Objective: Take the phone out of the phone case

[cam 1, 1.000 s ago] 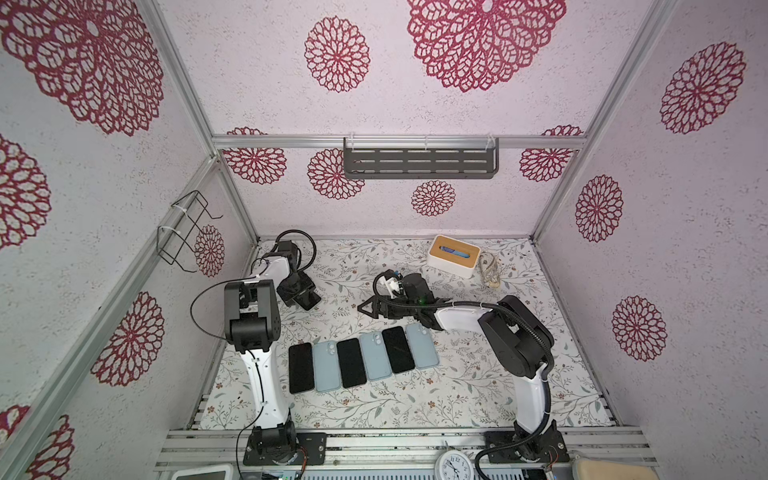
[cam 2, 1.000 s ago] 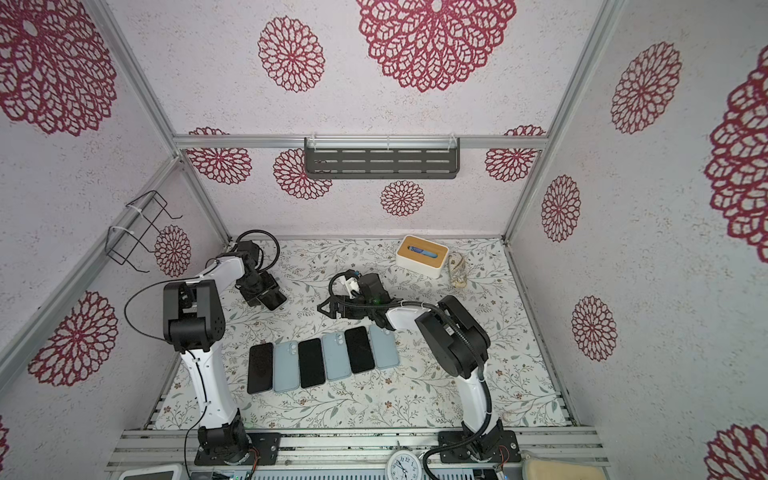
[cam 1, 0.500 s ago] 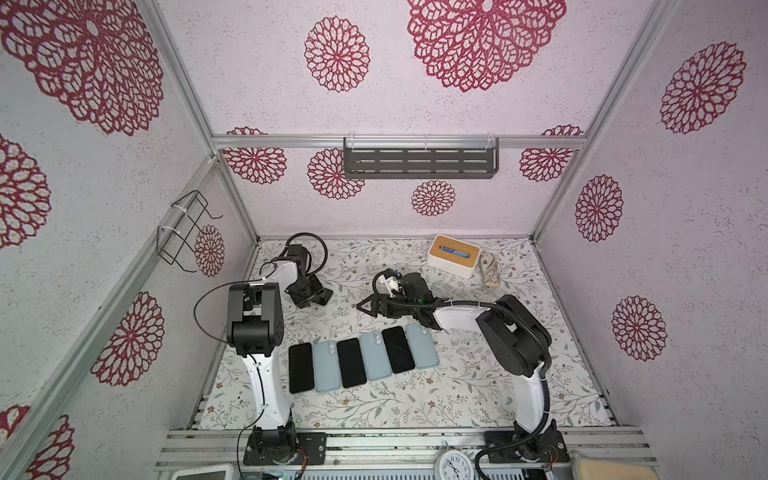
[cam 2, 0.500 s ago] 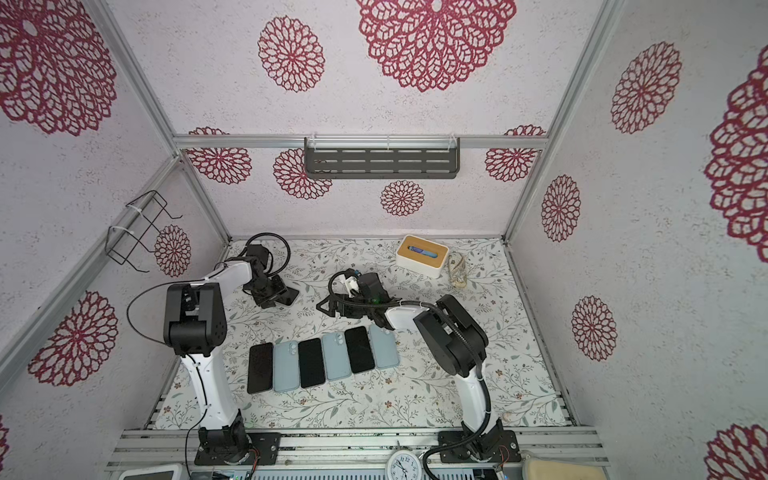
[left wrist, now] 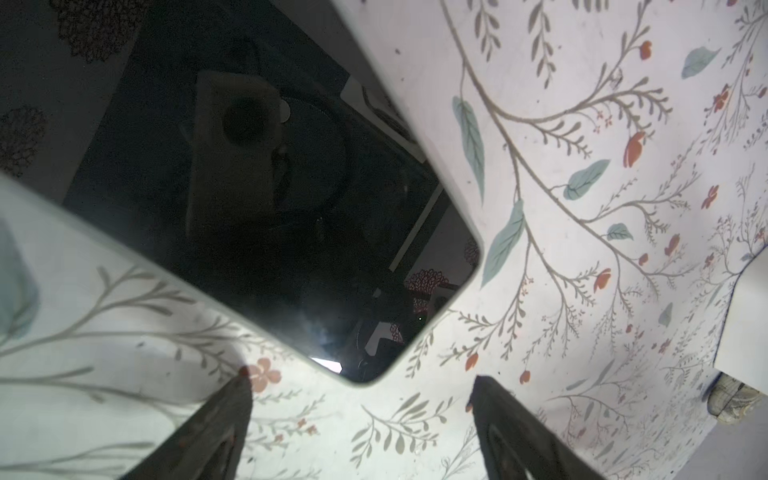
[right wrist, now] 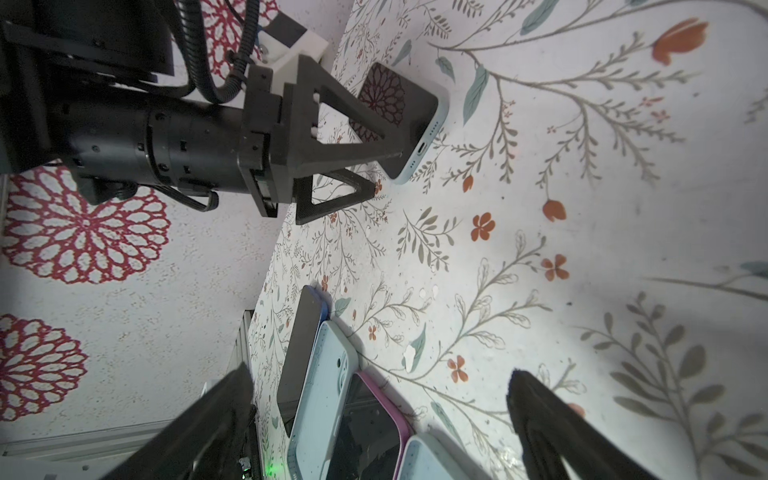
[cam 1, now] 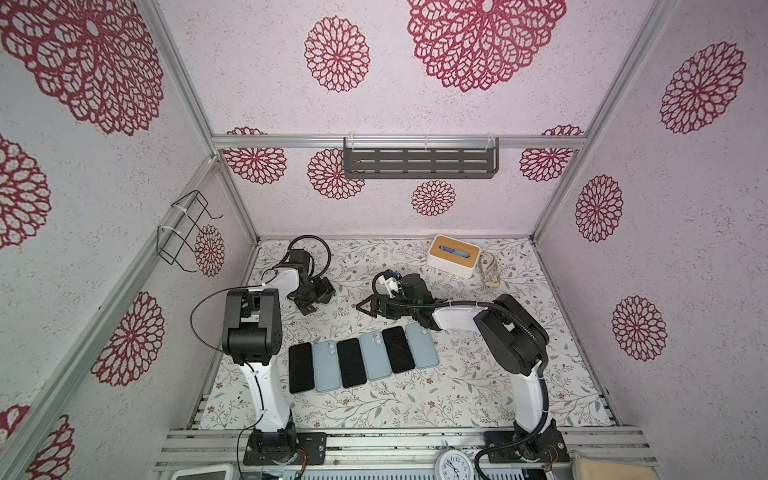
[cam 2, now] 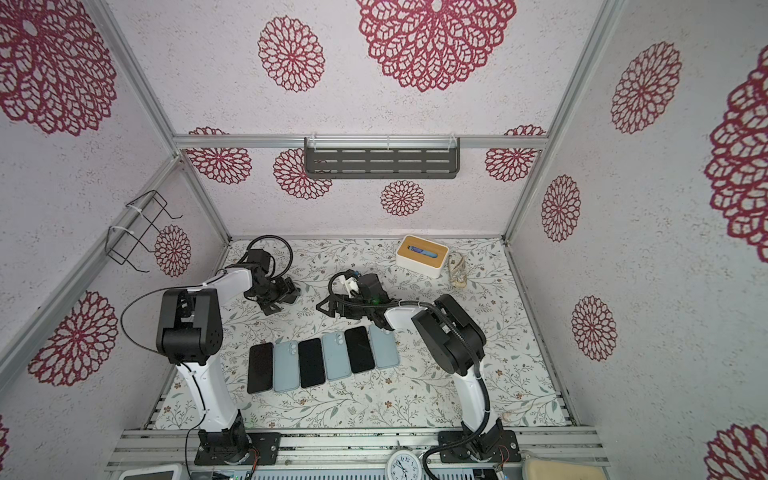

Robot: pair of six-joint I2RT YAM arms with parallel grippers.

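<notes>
A phone (left wrist: 249, 199) with a black screen lies face up in a pale blue phone case (right wrist: 419, 166) on the flowered table, back left. My left gripper (left wrist: 361, 384) is open just off its lower corner, one finger beside it, gripping nothing. In both top views that gripper (cam 1: 309, 293) (cam 2: 276, 297) covers most of the phone. My right gripper (cam 1: 365, 306) (cam 2: 326, 308) hovers open and empty right of it, above the table (right wrist: 582, 249).
A row (cam 1: 365, 359) of black phones alternating with pale blue cases lies mid-table in front of both grippers. A white box with a wooden lid (cam 1: 454, 255) and a rope bundle (cam 1: 490, 270) sit back right. Walls close in on three sides.
The left gripper has shifted slightly toward the middle and its jaws now stand wider. The right arm has hardly moved.
</notes>
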